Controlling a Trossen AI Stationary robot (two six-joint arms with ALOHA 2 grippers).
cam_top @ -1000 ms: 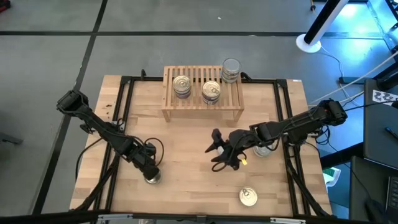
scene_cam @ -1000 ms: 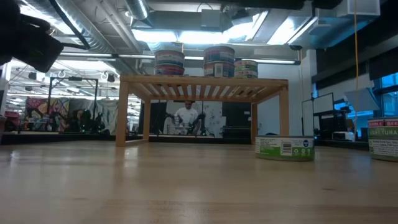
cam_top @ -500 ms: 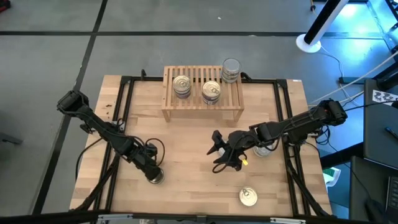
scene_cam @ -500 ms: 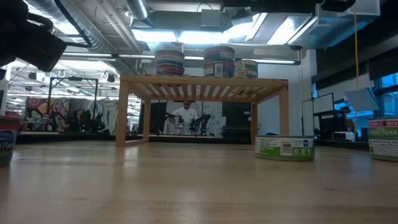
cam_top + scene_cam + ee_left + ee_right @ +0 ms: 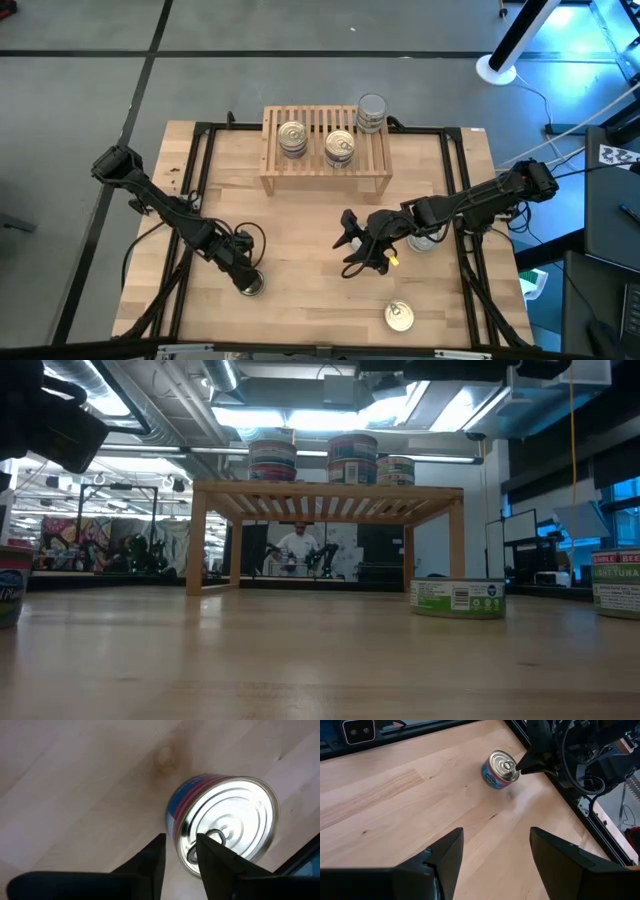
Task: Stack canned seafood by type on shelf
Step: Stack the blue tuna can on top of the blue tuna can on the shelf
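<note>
A silver-lidded can (image 5: 225,825) with a blue and red label stands upright on the table near the left front (image 5: 252,285). My left gripper (image 5: 181,840) points down over it, open, one finger outside the can's wall and one over the lid by the pull tab. My right gripper (image 5: 350,247) hangs open above mid-table with nothing between its fingers (image 5: 492,845). On the slatted top of the shelf (image 5: 325,175) sit three stacks of cans (image 5: 292,137) (image 5: 340,147) (image 5: 371,112). My left gripper comes at the can from above, its fingers astride the rim (image 5: 172,832) on the side near the pull tab. I cannot tell whether either finger touches the can. The can rests on its base on the table.
Another can (image 5: 399,317) lies near the front edge at the right, and one (image 5: 425,240) sits under my right arm. The black frame rails (image 5: 470,200) run along the table's sides. Bare wood lies between the shelf and the grippers.
The can at my left gripper has come into the low view at its left edge, where it did not show a second ago. It now stands on the table. Both arms have kept their places.
</note>
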